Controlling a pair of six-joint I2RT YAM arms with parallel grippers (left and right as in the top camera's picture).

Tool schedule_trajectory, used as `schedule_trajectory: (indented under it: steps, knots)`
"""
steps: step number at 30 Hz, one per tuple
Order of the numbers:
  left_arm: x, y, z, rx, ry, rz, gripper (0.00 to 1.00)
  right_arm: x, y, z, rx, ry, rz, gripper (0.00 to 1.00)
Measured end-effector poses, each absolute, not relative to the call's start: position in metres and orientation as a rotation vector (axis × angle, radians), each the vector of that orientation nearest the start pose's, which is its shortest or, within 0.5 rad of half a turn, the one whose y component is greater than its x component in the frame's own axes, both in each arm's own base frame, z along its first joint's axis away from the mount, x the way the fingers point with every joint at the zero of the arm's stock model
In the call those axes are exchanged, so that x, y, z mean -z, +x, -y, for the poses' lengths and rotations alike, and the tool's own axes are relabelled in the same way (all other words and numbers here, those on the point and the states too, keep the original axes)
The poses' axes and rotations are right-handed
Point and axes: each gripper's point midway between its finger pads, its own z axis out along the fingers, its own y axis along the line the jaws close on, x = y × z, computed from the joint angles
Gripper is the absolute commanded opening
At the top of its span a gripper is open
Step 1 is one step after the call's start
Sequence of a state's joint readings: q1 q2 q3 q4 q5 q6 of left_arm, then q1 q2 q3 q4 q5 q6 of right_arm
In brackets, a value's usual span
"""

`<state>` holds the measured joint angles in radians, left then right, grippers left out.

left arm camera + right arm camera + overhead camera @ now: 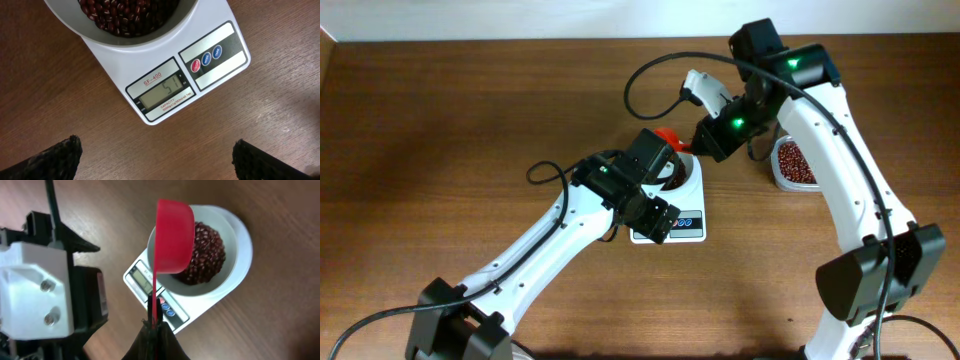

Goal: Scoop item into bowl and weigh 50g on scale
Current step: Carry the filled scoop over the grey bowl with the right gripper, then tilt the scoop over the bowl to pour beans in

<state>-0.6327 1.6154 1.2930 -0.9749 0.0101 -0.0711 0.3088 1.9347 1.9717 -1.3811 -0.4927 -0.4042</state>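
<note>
Trimming stage, probably: gripping orange-red plastic scoop (172,235) in right hand (153,326) above round white bowl (230,241) of small dark reddish-brown beans (207,252) on white rectangular digital scale (115,70), left hand (160,161) open. Reads about 51; calls for removing a few

Overhead looks down; both wrist cameras closely face the scale (120,65).

The scoop (173,235) overhangs part of the bowl (231,250); the rest lies open above.
</note>
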Motion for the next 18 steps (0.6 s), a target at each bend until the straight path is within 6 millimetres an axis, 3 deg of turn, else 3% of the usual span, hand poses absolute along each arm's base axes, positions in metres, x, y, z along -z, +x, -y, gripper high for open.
schedule_trajectory:
  steps: [7,18]
  knots:
    - [-0.120,0.281,0.208,0.151,0.801,-2.771,0.99,-0.179,0.369,-0.199,-0.658,-1.059,-2.625,0.04]
    - [-0.120,0.281,0.208,0.151,0.801,-2.771,0.99,-0.147,0.376,-0.201,-0.644,-1.096,-2.588,0.04]
